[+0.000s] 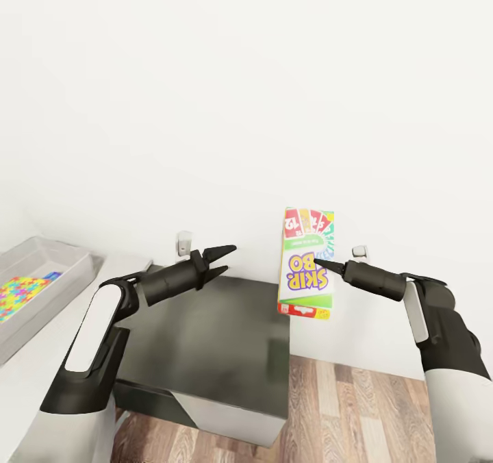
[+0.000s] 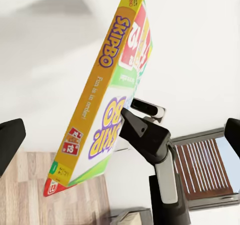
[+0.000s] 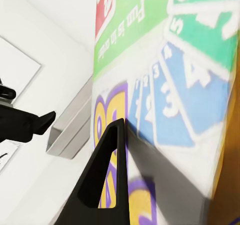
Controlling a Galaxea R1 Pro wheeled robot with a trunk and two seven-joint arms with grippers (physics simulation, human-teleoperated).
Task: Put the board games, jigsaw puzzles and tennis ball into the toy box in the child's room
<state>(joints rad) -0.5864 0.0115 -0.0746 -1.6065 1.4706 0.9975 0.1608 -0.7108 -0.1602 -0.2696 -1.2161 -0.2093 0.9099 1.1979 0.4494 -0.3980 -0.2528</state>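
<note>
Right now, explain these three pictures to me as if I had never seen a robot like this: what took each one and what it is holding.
This is a simulated two-armed robot on wheels. The large picture comes from a camera on its head, looking down over both arms. The other two come from cameras near each gripper, looking along its fingers.

The right gripper is shut on a Skip-Bo board game, held upright in the air before a white wall. The left wrist view shows that same box from the side. The left gripper is open and holds nothing.

Below the arms stands the dark-grey section of the table. On the light-grey section to the left sits the toy box, with a multicoloured jigsaw puzzle inside.
</note>
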